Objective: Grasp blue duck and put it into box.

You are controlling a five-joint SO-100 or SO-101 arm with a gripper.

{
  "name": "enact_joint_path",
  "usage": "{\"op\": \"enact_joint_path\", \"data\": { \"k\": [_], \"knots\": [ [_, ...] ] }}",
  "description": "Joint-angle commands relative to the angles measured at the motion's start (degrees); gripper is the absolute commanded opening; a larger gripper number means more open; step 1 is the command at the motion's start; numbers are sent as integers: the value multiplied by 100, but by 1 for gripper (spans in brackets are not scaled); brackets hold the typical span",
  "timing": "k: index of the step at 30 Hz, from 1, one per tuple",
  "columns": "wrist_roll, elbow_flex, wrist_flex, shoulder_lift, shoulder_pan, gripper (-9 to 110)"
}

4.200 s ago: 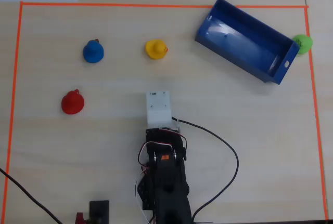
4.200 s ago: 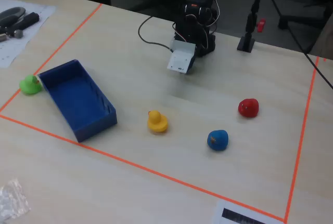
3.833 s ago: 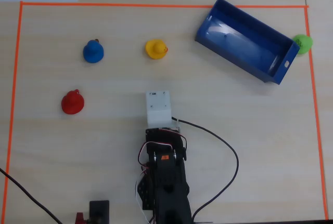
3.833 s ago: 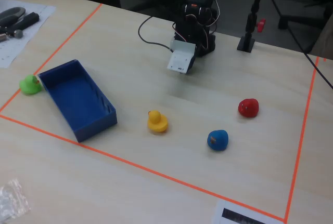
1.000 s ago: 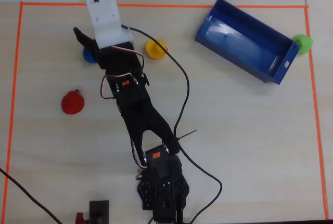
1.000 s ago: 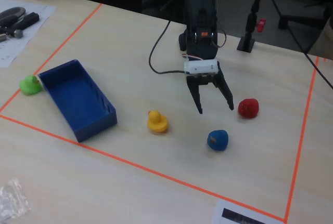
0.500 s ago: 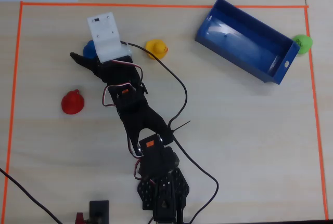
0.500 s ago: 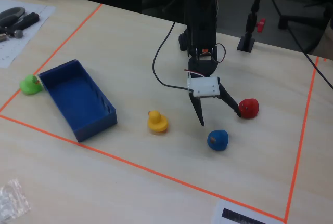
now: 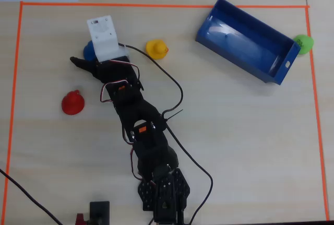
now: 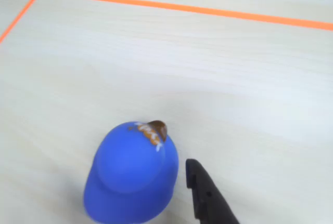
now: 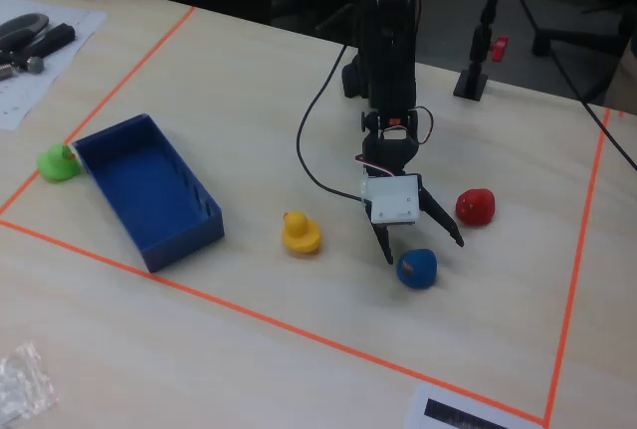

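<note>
End effector point(image 11: 425, 248) poised with fingers spread over the blue duck point(image 11: 417, 268), right of centre in the fixed view.
You face a light, smooth, rounded toy; clamp its broad body low, or it may squirt free.

Overhead view: blue duck point(image 9: 89, 50) far left of box point(image 9: 245, 39).

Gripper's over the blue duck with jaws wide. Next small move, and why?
Probably lower a little more, then close. In the fixed view the gripper is open, one finger on each side of the blue duck, fingertips seemingly just short of the table. In the wrist view one finger sits beside the duck, apparently not touching.
</note>
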Motion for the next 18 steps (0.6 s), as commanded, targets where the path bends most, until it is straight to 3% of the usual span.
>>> {"op": "enact_joint_path", "data": {
  "k": [1,15,18],
  "knots": [
    [9,-272,-79,-53,167,50],
    [18,-413,-237,-633,62,47],
    [-299,-527,-229,-721,18,39]
  ]
}}
